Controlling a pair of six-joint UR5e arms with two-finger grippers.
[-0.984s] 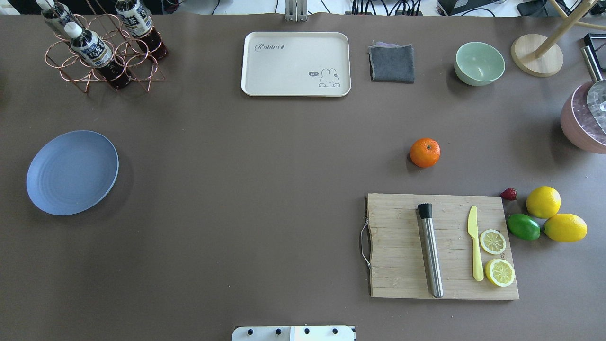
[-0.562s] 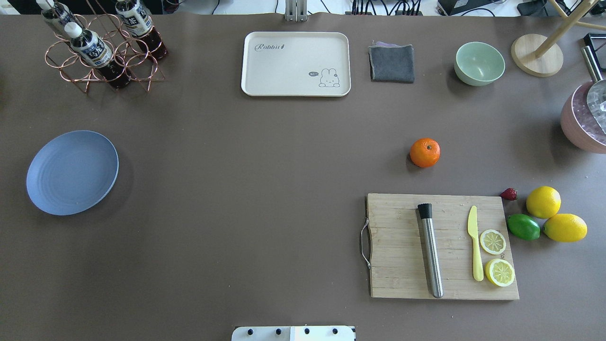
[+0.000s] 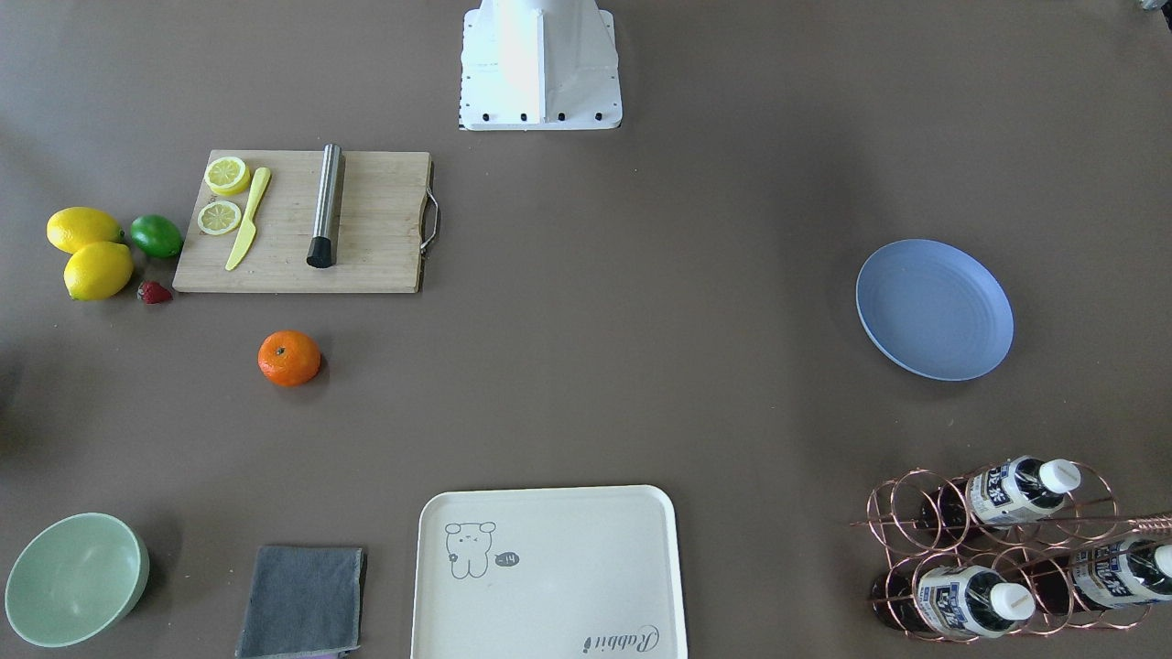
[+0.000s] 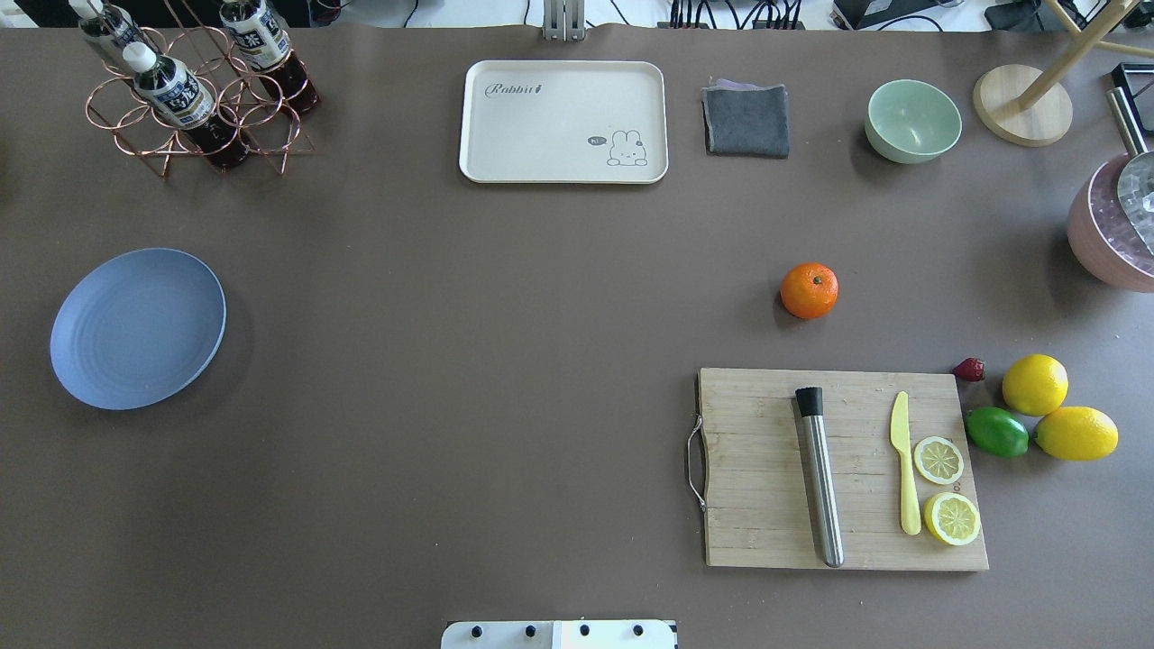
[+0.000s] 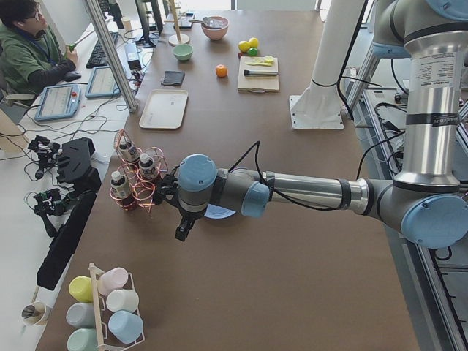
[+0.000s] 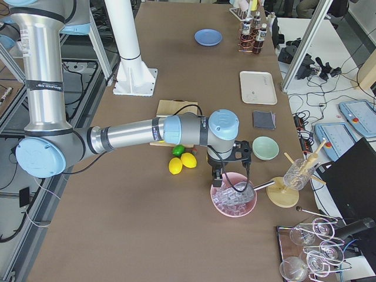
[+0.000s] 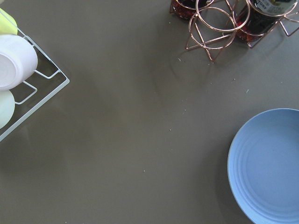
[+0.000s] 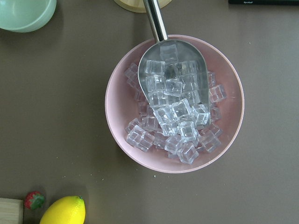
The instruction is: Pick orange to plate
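Observation:
The orange (image 4: 809,290) rests on the brown table just beyond the cutting board, right of centre; the front-facing view has the orange (image 3: 289,357) at its left. The pale blue plate (image 4: 137,328) lies empty at the far left, and the left wrist view catches the plate (image 7: 268,168) at its lower right. My left gripper (image 5: 181,231) hangs beside the plate, near the bottle rack. My right gripper (image 6: 218,176) hovers over the pink ice bowl, far from the orange. Both grippers show only in the side views, so I cannot tell whether they are open or shut.
A wooden cutting board (image 4: 766,469) carries a metal muddler, a yellow knife and lemon slices. Two lemons (image 4: 1035,385), a lime (image 4: 996,432) and a strawberry sit to its right. Along the far edge stand a cream tray (image 4: 563,122), a grey cloth (image 4: 746,120), a mint bowl (image 4: 912,121) and a bottle rack (image 4: 194,90).

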